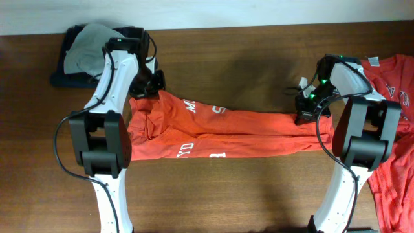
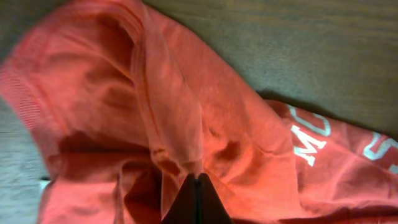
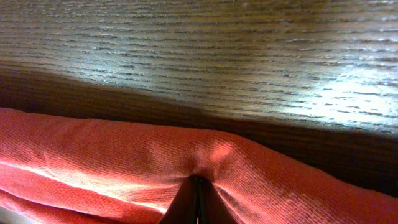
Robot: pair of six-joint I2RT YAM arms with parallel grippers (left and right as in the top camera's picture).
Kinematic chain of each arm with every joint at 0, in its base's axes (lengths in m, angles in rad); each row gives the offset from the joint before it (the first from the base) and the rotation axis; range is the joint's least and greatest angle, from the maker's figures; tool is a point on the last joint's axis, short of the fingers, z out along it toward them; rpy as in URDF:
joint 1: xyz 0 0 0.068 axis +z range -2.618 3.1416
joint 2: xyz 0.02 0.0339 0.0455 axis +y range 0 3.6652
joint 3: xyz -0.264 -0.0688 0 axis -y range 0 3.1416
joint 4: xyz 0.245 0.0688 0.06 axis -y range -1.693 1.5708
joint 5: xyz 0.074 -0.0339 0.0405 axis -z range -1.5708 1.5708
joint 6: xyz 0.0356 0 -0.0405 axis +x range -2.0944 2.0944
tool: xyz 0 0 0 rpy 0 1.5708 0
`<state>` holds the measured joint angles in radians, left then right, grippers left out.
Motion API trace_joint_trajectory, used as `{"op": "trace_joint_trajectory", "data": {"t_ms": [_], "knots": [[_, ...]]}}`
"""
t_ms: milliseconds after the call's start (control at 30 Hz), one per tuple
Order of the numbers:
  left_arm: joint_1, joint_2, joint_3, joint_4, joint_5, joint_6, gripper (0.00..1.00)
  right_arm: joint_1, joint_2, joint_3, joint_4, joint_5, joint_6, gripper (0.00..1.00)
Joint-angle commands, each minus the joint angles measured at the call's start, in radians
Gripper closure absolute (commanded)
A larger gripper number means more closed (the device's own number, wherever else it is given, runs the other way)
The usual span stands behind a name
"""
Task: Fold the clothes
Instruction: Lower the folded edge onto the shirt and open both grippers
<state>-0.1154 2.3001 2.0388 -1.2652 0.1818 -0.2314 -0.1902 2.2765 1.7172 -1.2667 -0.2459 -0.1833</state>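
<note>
Left wrist view sits closest, so we begin there: the left claw [image 2: 197,186] is clenched on a fold of the orange-red T-shirt [image 2: 186,106], its two dark fingertips pressed together with fabric bunched around them. A ribbed band [image 2: 18,99] runs down the left edge of that picture. White lettering [image 2: 308,144] shows on the cloth to the right, and the wooden tabletop [image 2: 298,50] lies beyond. From the right wrist we see the right claw [image 3: 198,190] likewise pinched tight on a rolled edge of the same shirt. The fabric puckers where the fingertips meet, with bare wood grain behind it. From overhead, we find the shirt stretched lengthwise across the middle of the tabletop between the left arm [image 1: 107,129] and the right arm [image 1: 359,136]. It is gathered into a long band, wide and rumpled at its left end and narrow at its right, with bits of white print on top. The left claw grips its upper left corner and the right claw its right end. Farther out, a second orange-red T-shirt [image 1: 394,149] lies at the right edge, partly under the right arm, and we cannot tell whether the two shirts touch. At the far left corner a dark garment [image 1: 65,74] with a grey cloth [image 1: 87,48] on it lies behind the left arm.
</note>
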Motion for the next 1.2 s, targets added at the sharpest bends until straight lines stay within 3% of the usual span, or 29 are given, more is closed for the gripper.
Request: {"op": "trace_joint_trajectory", "data": {"t_ms": [0, 367, 567, 867, 1167], "knots": [[0.004, -0.010, -0.042, 0.043, 0.086, 0.002, 1.00, 0.014, -0.013, -0.019, 0.008, 0.006, 0.000, 0.96], [-0.012, -0.010, -0.042, 0.076, 0.147, 0.003, 1.00, 0.014, -0.013, -0.019, 0.010, 0.006, 0.000, 0.96], [-0.053, -0.010, -0.053, 0.072, -0.074, 0.002, 1.00, 0.014, -0.013, -0.019, 0.010, 0.006, 0.000, 0.96], [-0.029, -0.010, -0.146, -0.005, -0.287, -0.016, 1.00, 0.014, -0.013, -0.019, 0.011, 0.007, 0.000, 0.96], [0.085, -0.010, -0.150, -0.069, -0.355, -0.056, 1.00, 0.013, -0.013, -0.019, 0.011, 0.022, 0.000, 0.96]]}}
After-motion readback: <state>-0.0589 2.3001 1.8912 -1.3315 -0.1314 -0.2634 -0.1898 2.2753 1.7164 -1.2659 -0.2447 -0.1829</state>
